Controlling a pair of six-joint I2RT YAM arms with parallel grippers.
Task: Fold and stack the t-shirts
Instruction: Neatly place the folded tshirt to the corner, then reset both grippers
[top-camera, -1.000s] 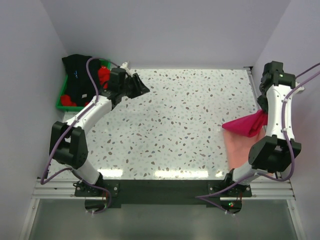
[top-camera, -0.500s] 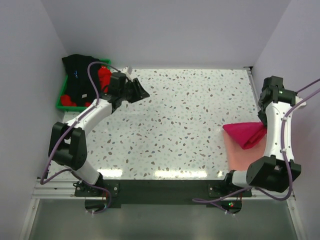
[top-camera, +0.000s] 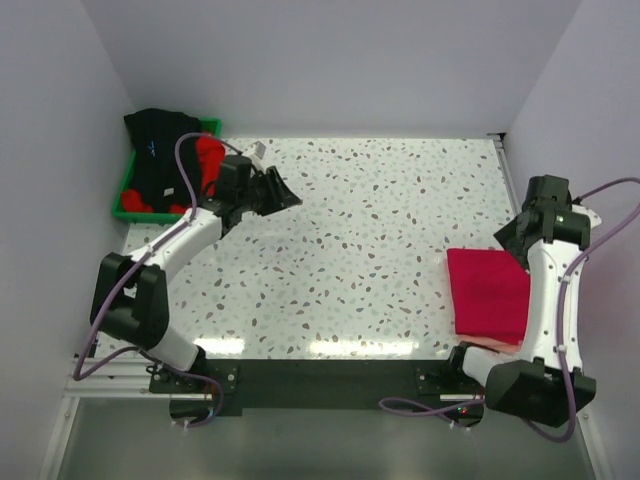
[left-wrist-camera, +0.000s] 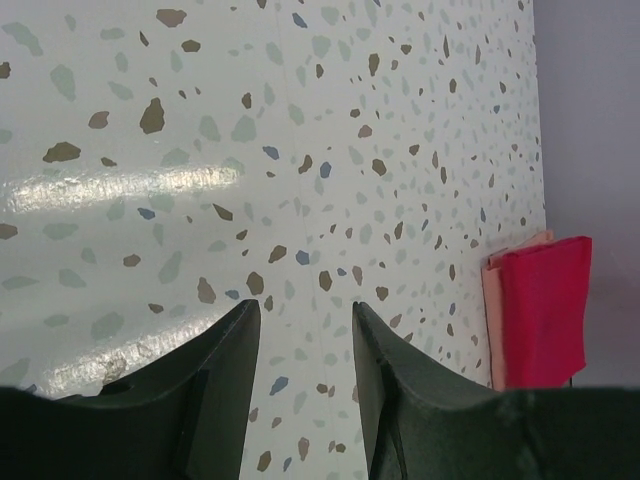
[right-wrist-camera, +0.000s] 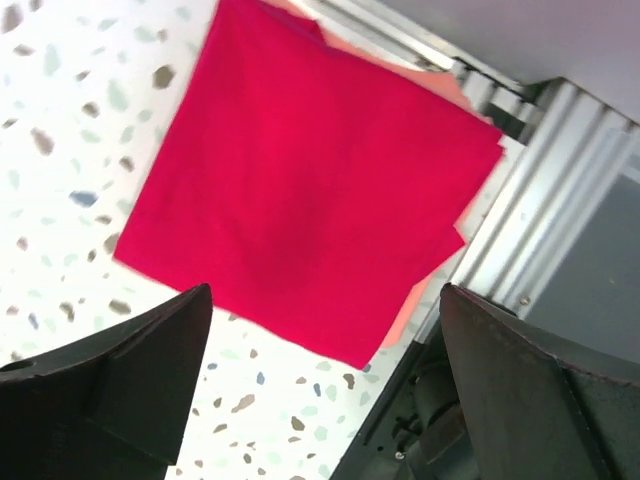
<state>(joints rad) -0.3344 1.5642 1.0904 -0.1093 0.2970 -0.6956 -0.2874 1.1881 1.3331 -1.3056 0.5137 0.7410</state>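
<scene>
two shirts stacked at lower right of top view: crimson-pink shirt (top-camera: 488, 295) folded flat on salmon-pink shirt (left-wrist-camera: 491, 320). right tool (right-wrist-camera: 325, 292) over them, released, empty. left tool (left-wrist-camera: 303, 310) narrowly parted, gripping nothing. black shirt (top-camera: 155, 150) and bright red shirt (top-camera: 208, 155) in green tray (top-camera: 125, 213), upper left.

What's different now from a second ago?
The right gripper let go of the crimson shirt: bunched and lifted before, it now lies folded flat on the salmon shirt, the gripper open above it. The left gripper barely shifted, open over the table. The black shirt and red shirt stayed in the tray.
</scene>
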